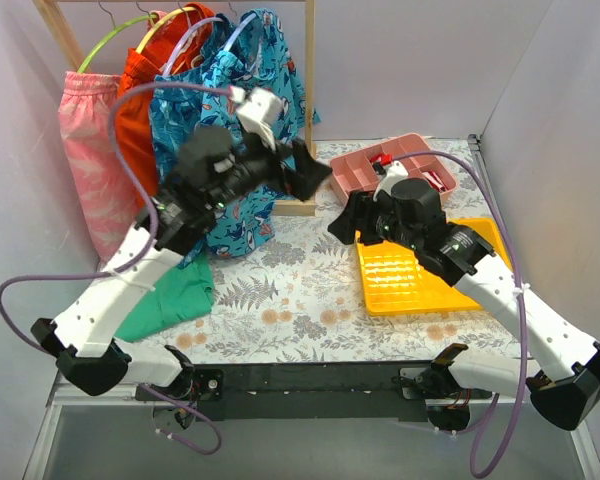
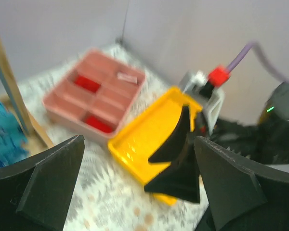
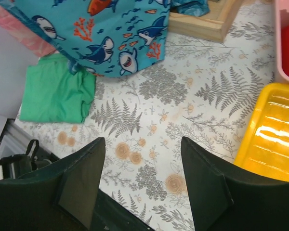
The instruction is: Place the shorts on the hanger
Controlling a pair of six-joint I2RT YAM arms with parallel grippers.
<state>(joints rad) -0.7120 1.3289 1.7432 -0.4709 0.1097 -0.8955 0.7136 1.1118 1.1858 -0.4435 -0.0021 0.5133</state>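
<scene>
White-shelled left arm [image 1: 115,285] and right arm [image 1: 540,320] have black joints, looping purple cables [image 1: 114,120], matte black wedge fingers [image 3: 82,178]; red plug [image 2: 218,75] at two o'clock.

No legible text, brand, number or sign in any view. Pale slip [image 2: 126,77] in the pink tray [image 2: 62,103]: too blurred to read.

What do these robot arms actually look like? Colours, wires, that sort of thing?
The left arm and right arm have white shells between chunky black joints, with a thin purple cable looping along each. The left hand and right hand are black, each with two broad wedge-shaped fingers. A small white camera block sits near each wrist.
</scene>
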